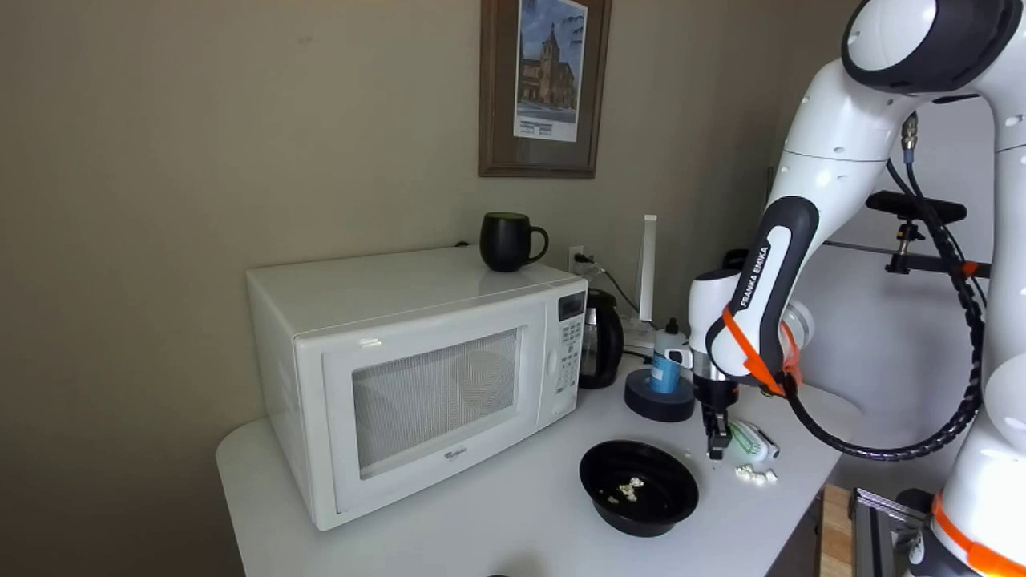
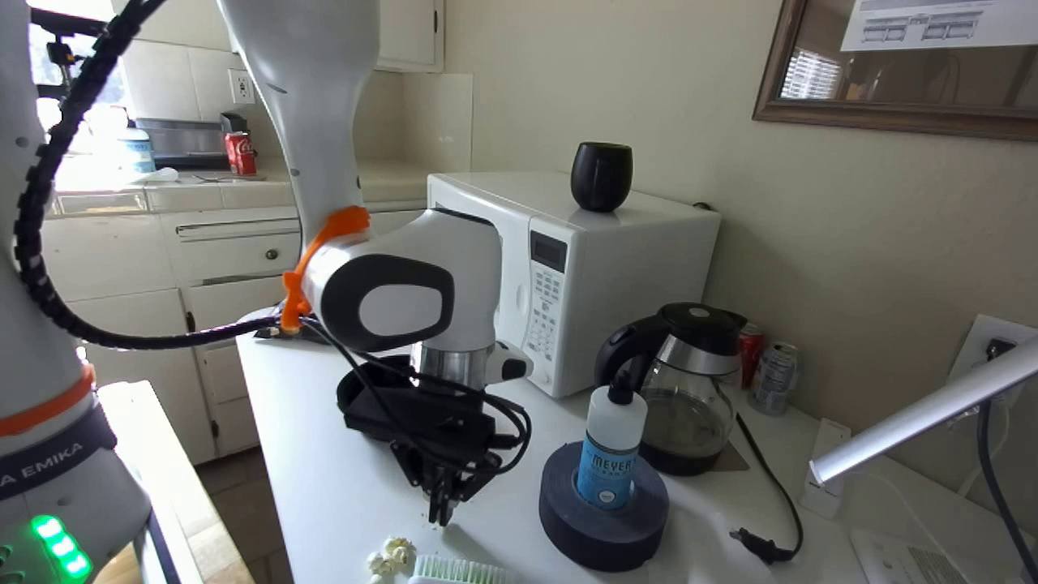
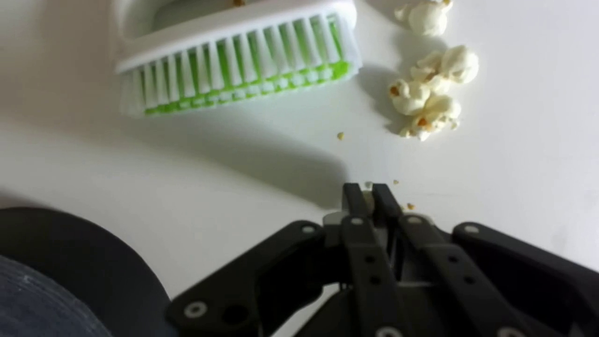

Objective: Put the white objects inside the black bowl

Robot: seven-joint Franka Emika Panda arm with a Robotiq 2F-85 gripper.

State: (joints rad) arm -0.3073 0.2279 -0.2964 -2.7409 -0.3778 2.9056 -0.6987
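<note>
White table [image 1: 497, 517], job seemingly partly done: some popcorn [image 1: 632, 487] sits in the bowl [image 1: 672, 485] near the tool [image 3: 366, 193], closed to a slit, apparently pinching a pale bit [image 3: 368, 202]; a loose cluster [image 3: 435, 79] beside the tool remains.

One bowl [image 1: 667, 474], one mug [image 1: 505, 244], one microwave [image 1: 425, 377], one brush [image 3: 234, 58], three cans [image 2: 774, 381], five-plus popcorn pieces [image 3: 409, 97].

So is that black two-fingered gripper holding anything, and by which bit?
I can't tell. In the wrist view, a small pale-tan piece shows between the tips of the black two-fingered gripper, but whether it's pinched, and where, is hidden.
</note>
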